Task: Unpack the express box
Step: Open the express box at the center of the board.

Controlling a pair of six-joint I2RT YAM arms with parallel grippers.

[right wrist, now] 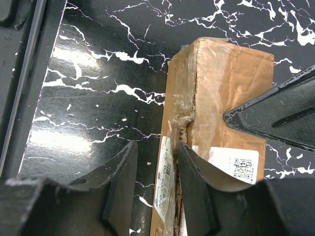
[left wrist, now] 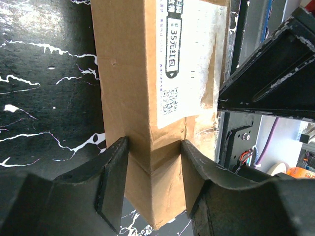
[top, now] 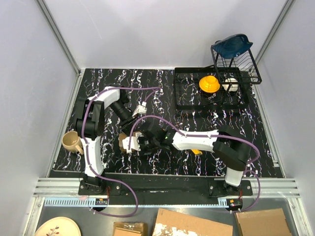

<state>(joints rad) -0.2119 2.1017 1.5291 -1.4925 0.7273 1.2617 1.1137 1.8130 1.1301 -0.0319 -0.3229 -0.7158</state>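
Express box — clamped endwise by left pincer.

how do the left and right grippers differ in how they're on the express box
The left gripper straddles one whole end of the express box, a finger flat on each side face; the right gripper spans only one long edge by the torn tape seam. The left plainly clamps the box; whether the right grips yet is unclear. Both work the same box, jaws partly apart.
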